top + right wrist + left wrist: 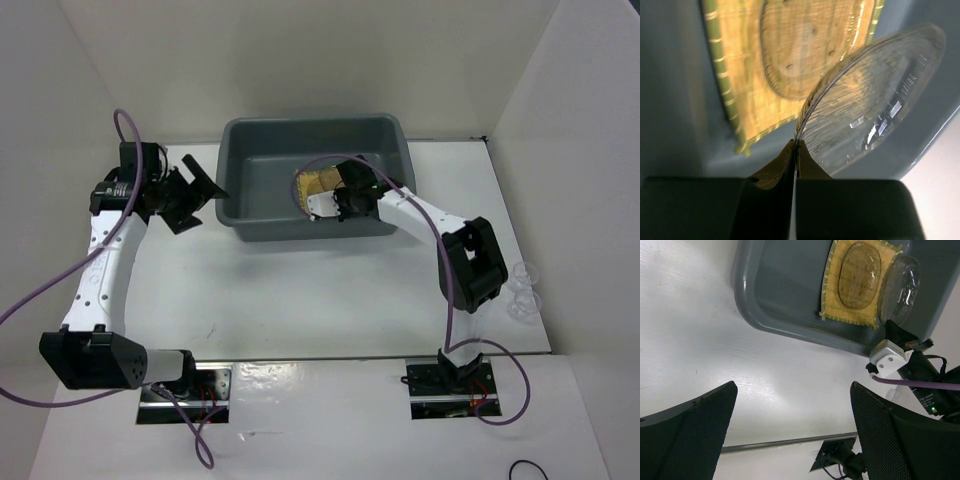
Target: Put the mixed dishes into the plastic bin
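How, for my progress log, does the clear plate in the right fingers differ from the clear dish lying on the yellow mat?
The clear plate is pinched at its rim by the right fingers; the clear dish is ungripped. The plate hangs tilted, while the dish lies flat on the yellow mat. Both are transparent, round and within the plastic bin.

Top external: fixed high behind the arm bases, looking down on whole table and plastic bin; left wrist: outside the bin, facing its rim at mid-range; right wrist: inside, close on transparent dish and yellow mat; bin and mat common to all.
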### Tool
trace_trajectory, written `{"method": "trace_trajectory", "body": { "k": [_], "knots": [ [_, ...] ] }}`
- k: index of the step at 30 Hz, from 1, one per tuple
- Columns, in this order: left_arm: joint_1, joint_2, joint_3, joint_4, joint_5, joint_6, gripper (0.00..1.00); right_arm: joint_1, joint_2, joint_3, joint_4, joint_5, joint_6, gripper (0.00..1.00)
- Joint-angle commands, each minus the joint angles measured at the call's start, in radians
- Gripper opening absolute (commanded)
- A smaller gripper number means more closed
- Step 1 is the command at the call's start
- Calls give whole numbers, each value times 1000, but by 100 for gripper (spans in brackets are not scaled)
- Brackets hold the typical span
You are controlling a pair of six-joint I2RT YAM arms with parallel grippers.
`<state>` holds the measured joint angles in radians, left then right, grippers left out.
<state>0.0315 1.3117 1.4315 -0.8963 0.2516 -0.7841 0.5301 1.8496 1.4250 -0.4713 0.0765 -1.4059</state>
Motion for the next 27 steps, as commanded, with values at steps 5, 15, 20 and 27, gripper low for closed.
{"method": "trace_trajectory", "body": {
  "k": [5,15,20,27],
  "knots": [
    [53,-5,10,19,51,39,100,27,117,136,26,-40,2,0],
    [91,34,20,10,80,66,100,70,298,455,-206,-98,162,0],
    [100,43,20,10,89,66,100,59,356,540,-316,-118,186,0],
    [100,52,32,10,107,57,100,30,356,552,-378,-99,142,2]
  ]
}}
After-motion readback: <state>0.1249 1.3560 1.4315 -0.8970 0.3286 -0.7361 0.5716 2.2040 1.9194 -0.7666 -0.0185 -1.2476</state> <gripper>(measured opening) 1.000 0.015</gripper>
